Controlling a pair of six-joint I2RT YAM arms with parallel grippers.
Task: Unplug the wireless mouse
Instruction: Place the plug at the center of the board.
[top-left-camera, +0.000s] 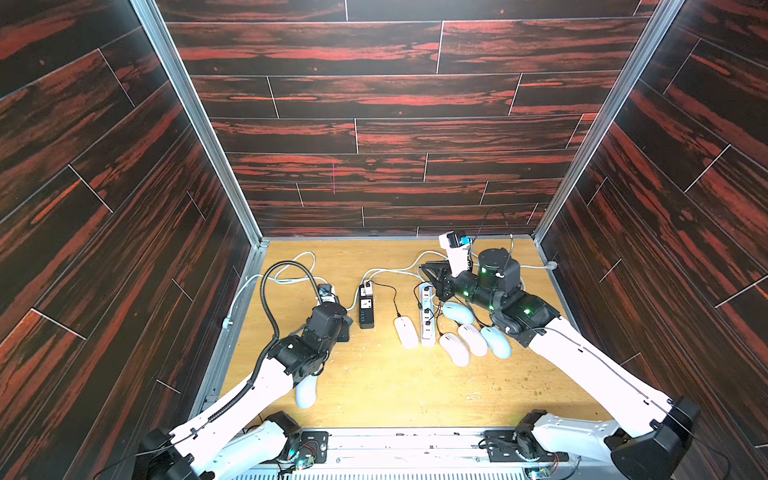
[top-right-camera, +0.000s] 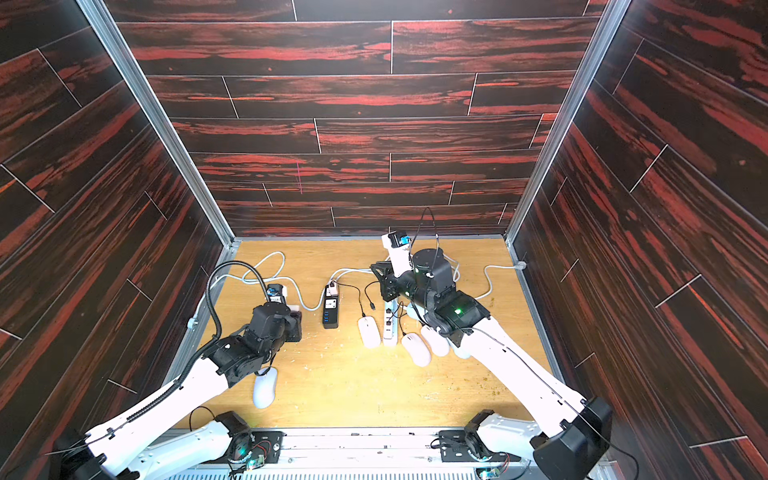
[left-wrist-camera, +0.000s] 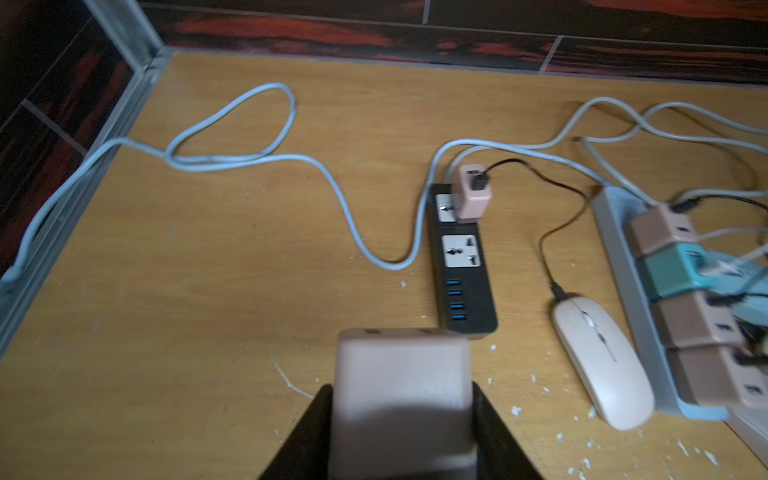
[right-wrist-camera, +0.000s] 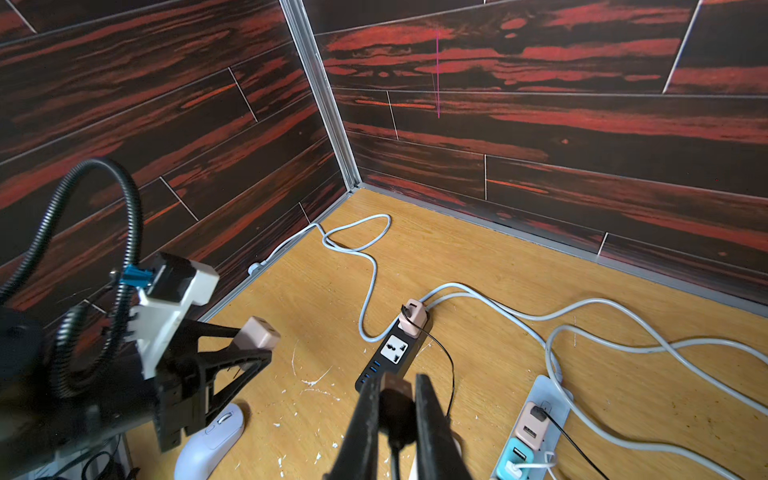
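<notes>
Pink rounded cube (left-wrist-camera: 401, 370) — left hand (left-wrist-camera: 402, 401) clamps.

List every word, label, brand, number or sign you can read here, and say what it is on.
None can be read in any view.
Black power strip: sockets and blue ports only, no print legible.
Pink mouse: no marking legible.
Pink charger between the left fingers: blurred, nothing legible.
Black plug between the right fingers: nothing legible.
</notes>
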